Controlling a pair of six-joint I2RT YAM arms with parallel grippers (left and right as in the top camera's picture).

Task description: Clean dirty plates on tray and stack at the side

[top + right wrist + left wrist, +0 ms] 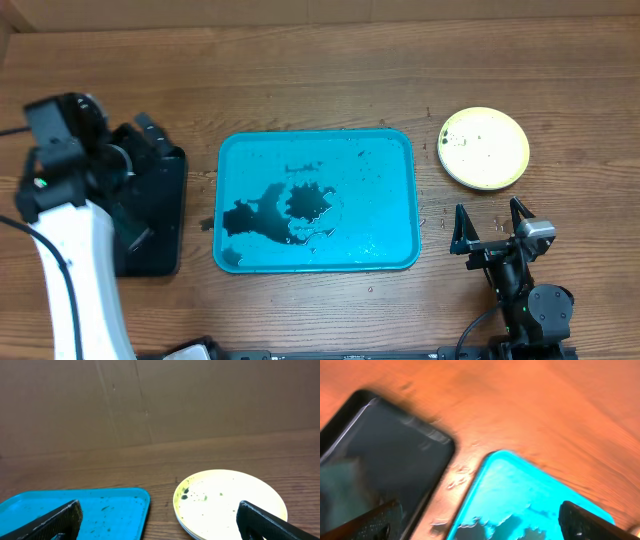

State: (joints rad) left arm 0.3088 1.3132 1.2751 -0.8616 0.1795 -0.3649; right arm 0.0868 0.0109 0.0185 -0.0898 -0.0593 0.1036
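left arm: white link, black joints, cable | right hand: black, grey block

Glossy plastic tray, wood-grain table

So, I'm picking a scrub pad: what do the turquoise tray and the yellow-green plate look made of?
The tray looks like glossy moulded plastic: even colour, rounded corners, low rim. The plate is smooth with a thin rim and soft shine, probably plastic or melamine; glazed ceramic is possible.
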